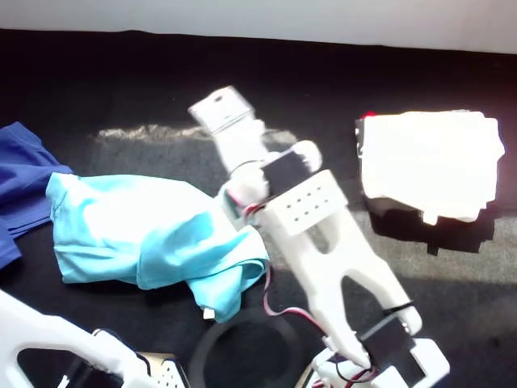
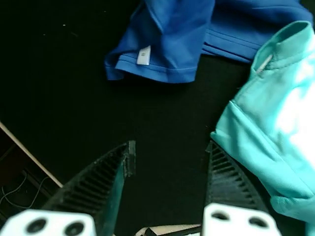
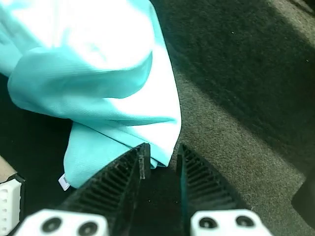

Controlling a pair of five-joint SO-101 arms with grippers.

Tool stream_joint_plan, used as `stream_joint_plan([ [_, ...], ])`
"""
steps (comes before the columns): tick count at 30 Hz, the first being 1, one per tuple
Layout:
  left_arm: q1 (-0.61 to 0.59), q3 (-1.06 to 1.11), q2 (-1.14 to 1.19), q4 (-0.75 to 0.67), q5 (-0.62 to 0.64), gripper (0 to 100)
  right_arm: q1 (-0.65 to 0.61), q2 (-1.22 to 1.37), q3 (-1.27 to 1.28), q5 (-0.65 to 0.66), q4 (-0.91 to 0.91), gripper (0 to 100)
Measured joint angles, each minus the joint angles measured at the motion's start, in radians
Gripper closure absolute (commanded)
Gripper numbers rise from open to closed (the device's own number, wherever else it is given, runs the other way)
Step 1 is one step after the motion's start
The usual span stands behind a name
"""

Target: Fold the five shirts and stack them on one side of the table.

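A crumpled turquoise shirt (image 1: 145,226) lies left of the table's middle. A blue shirt (image 1: 20,186) lies at the far left, partly cut off. At the right sits a folded white stack (image 1: 428,162). My right gripper (image 3: 162,157) is above the turquoise shirt's (image 3: 98,73) right hem, open only a narrow gap, with the hem's corner below the fingertips. From above it shows raised near that same edge (image 1: 236,208). My left gripper (image 2: 170,152) hangs open over bare black cloth, between the blue shirt (image 2: 172,39) and the turquoise shirt's collar side (image 2: 275,113), holding nothing.
The black tablecloth (image 1: 121,89) has a sunlit band across the middle. Something dark (image 1: 428,230) lies under the white stack. A dark ring (image 1: 242,343) lies near the front edge by the right arm's base. The left arm's white body (image 1: 48,339) fills the front left corner. The table's edge (image 2: 24,152) runs close to the left gripper.
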Motion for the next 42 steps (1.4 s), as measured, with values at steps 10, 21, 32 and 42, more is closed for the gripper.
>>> stream_joint_plan([
  [10, -0.292, 0.078, 0.0, -0.115, -0.077, 77, -0.279, 0.319, -0.141, -0.002, -0.075, 75.7],
  [21, -0.318, 0.078, 0.0, -0.095, -0.101, 77, -0.388, 0.733, -0.54, -0.003, -0.075, 75.7],
  [32, -0.304, 0.078, 0.0, -0.094, -0.101, 77, -0.15, 1.037, -0.907, -0.003, 0.008, 99.5],
  [42, -0.078, 0.184, 0.0, -0.094, -0.101, 77, 0.258, 1.043, -1.424, -0.003, 0.255, 99.1],
])
